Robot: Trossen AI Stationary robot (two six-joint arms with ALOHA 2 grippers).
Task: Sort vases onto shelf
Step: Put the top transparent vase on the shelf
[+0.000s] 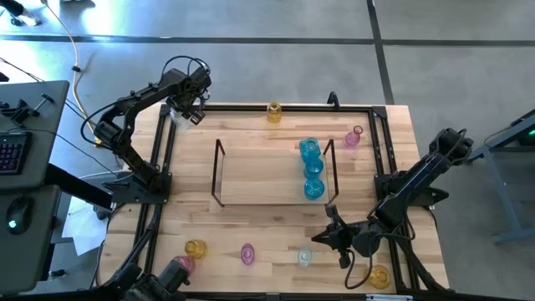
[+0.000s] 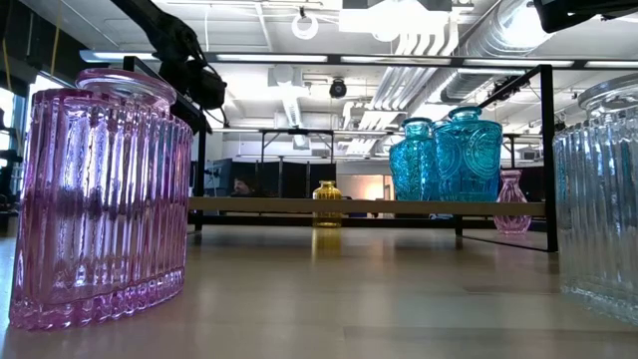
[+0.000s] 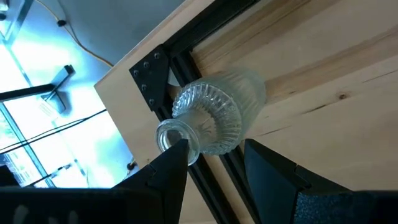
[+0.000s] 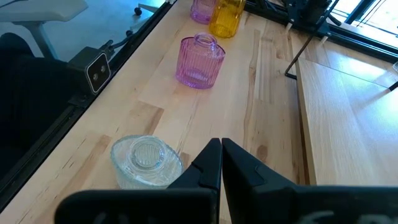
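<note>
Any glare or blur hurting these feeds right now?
Low view: ceiling lights glare, the near pink vase looms large and soft. Left wrist view: blue-white window light washes the background behind the clear vase. High view: evenly lit, the blue vases read clearly.

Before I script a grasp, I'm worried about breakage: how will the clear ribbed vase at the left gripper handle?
The clear ribbed vase looks like glass, so probably rigid and fragile. Its ribs may aid grip at the left gripper. The narrow neck over a wider body suggests it could swing if pinched high.
</note>
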